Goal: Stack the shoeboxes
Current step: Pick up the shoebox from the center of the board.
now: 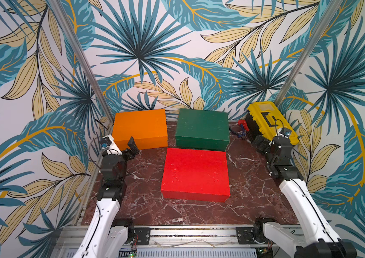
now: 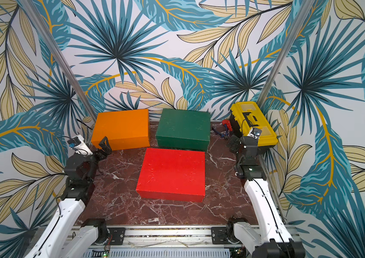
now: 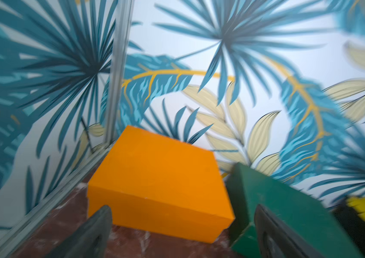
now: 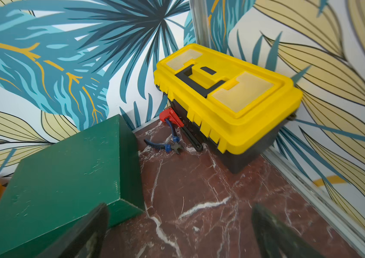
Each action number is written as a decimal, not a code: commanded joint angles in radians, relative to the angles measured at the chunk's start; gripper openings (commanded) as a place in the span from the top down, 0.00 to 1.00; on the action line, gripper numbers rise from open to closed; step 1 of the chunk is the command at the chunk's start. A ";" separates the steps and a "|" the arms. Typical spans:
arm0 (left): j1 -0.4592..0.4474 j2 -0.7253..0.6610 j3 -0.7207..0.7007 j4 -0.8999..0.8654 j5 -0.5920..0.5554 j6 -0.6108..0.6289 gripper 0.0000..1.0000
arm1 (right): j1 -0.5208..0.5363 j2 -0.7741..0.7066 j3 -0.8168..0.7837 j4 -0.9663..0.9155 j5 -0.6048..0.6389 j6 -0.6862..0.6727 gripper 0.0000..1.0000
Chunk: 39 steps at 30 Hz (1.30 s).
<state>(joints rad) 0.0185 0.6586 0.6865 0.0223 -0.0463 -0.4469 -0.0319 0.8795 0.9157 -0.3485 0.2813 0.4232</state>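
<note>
The red shoebox (image 1: 196, 174) lies lower centre, unstacked. Flanking it mid-frame, the left gripper (image 1: 133, 147) and right gripper (image 1: 260, 144) hang spread and empty. Behind sit the orange shoebox (image 1: 140, 128) and green shoebox (image 1: 202, 128), side by side. Best, I judge, to clamp one box between both arms and lift it level.

FREE: you can pass over bare tabletop (image 1: 250, 178) on either side of the red box (image 1: 196, 174) and along its near edge | REAR: orange box (image 1: 140, 128) and green box (image 1: 201, 128) stand in your way, narrow gap between them | RIGHT REAR: toolbox (image 1: 271, 122) and hand tools (image 1: 241, 130) block the corner
</note>
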 commanded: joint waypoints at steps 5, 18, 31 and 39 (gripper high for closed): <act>0.023 -0.086 0.167 -0.517 0.374 -0.292 0.00 | 0.004 -0.253 -0.076 -0.270 -0.332 0.079 0.00; 0.021 -0.044 0.056 -0.641 0.377 -0.241 0.00 | 0.028 -0.196 -0.233 -0.176 -0.486 0.226 0.01; -0.372 0.282 0.002 -0.529 0.094 -0.224 0.00 | 0.336 0.090 -0.320 0.093 -0.363 0.306 0.00; -0.374 0.363 -0.044 -0.407 0.165 -0.230 0.01 | 0.358 0.120 -0.354 0.108 -0.355 0.342 0.01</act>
<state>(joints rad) -0.3527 0.9955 0.6781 -0.4644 0.1146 -0.6865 0.3187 0.9905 0.5873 -0.2699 -0.0963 0.7357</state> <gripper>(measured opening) 0.990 0.989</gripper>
